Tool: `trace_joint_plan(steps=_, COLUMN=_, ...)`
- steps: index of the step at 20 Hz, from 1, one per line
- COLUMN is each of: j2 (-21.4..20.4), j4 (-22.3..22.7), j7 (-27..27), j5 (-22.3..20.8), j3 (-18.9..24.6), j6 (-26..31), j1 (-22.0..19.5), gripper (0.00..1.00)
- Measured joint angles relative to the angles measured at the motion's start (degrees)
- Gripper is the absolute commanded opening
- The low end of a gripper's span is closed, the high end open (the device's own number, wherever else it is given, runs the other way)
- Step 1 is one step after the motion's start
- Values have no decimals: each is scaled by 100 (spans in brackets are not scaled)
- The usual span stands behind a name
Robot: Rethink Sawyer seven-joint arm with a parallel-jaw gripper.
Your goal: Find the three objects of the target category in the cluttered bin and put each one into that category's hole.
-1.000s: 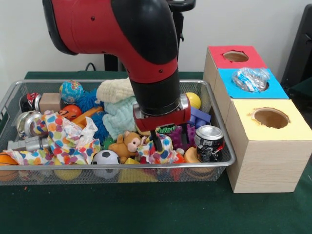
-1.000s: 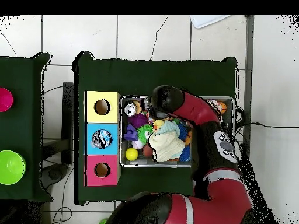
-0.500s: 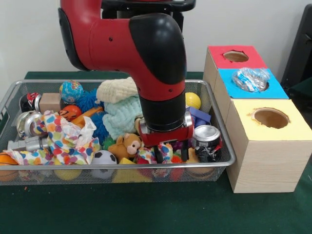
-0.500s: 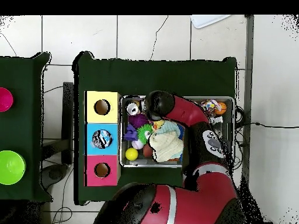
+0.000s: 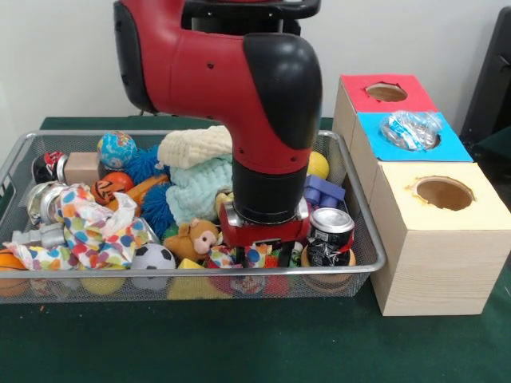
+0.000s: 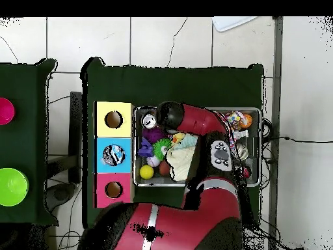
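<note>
The front view looks down at a slant and close across the wire bin [image 5: 375,259], boxes [image 5: 435,239] right of the gripper [image 5: 263,254]. The overhead view looks straight down from high; there the boxes [image 6: 114,154] lie left. Both share bin [image 6: 140,183] and boxes.

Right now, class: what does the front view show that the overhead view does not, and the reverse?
Front view only: the teddy, the football and the globe ball, which the arm hides from above. Overhead only: a pink bowl and a green bowl on a side table. Both: the bin, the can, the yellow ball and three boxes, the blue box plugged with plastic.
</note>
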Motion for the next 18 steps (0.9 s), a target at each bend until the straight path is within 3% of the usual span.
trace_joint_plan(steps=9, j2=333, j4=-730, j7=1, j5=-659, j3=-678, j6=336, j1=546, gripper=100)
trace_joint_plan(steps=18, j2=560, j4=-1256, j7=1, j5=-1095, j3=-1020, j6=752, j1=643, gripper=100)
